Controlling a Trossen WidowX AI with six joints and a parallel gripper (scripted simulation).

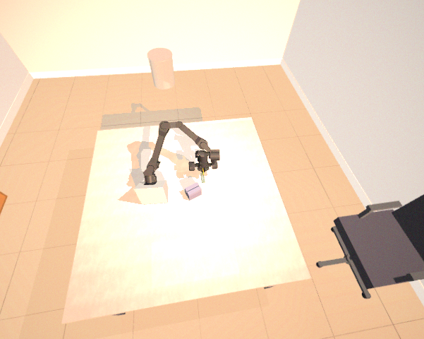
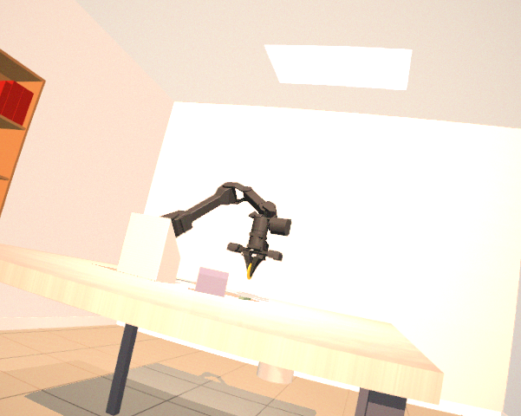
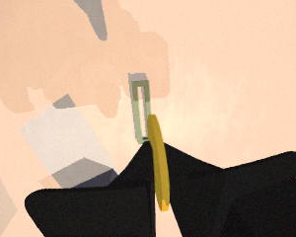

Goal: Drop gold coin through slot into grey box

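Observation:
My gripper (image 1: 202,171) (image 2: 250,267) (image 3: 152,146) is shut on the thin gold coin (image 3: 158,158) (image 2: 249,271), held edge-on between the fingers, well above the table. The green holder (image 3: 140,111) (image 1: 203,179) (image 2: 244,297) lies empty on the table just below and ahead of the coin. The grey box (image 1: 192,191) (image 2: 211,281) stands on the table a short way to the side of the gripper, toward the arm's base; its slot shows as a thin dark line on the lid in the top view. In the wrist view, a grey patch at the left may be the box.
The arm's white base block (image 1: 152,191) (image 2: 147,252) stands beside the box. The pale table (image 1: 190,255) (image 2: 296,335) reaches well beyond these things. A dark chair (image 1: 379,244) stands on the floor at the right, a pale cylinder (image 1: 161,68) at the back.

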